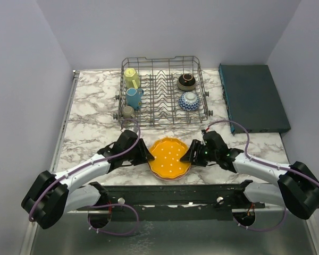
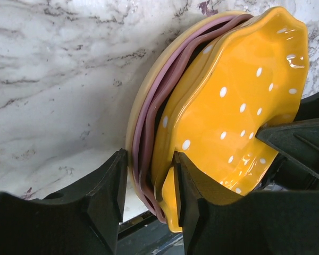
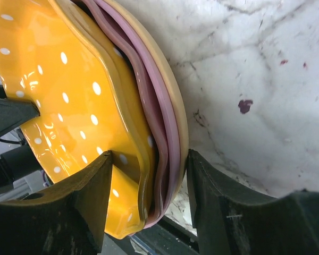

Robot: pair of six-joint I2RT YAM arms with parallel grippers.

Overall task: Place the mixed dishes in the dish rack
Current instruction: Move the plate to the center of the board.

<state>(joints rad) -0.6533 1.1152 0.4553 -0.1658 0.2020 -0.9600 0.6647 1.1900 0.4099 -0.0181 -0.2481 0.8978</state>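
Left claw point(image 2: 149, 167): clamped across the rim of the whole plate stack point(image 1: 169, 158), not the orange plate point(image 2: 239, 95) alone.
Right claw point(image 3: 149, 159): same clamp, opposite rim.
Stack: near counter point(image 1: 90, 106) edge, just before the dish rack point(image 1: 160, 121).
Risk: glossy plates may slide apart in a lift — or the thick stack may jam between tines.

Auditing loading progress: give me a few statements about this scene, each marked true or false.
1. The orange white-dotted scalloped plate lies on top of a pink plate. True.
2. The grey wire dish rack holds a yellow mug, a blue mug and a grey-olive mug. True.
3. A brown bowl stands outside the rack. False: the dark brown bowl sits in it, beside the blue-white bowl.
4. Only one gripper reaches the plates. False: the left gripper and right gripper both straddle the plate stack at its rim, from opposite sides.
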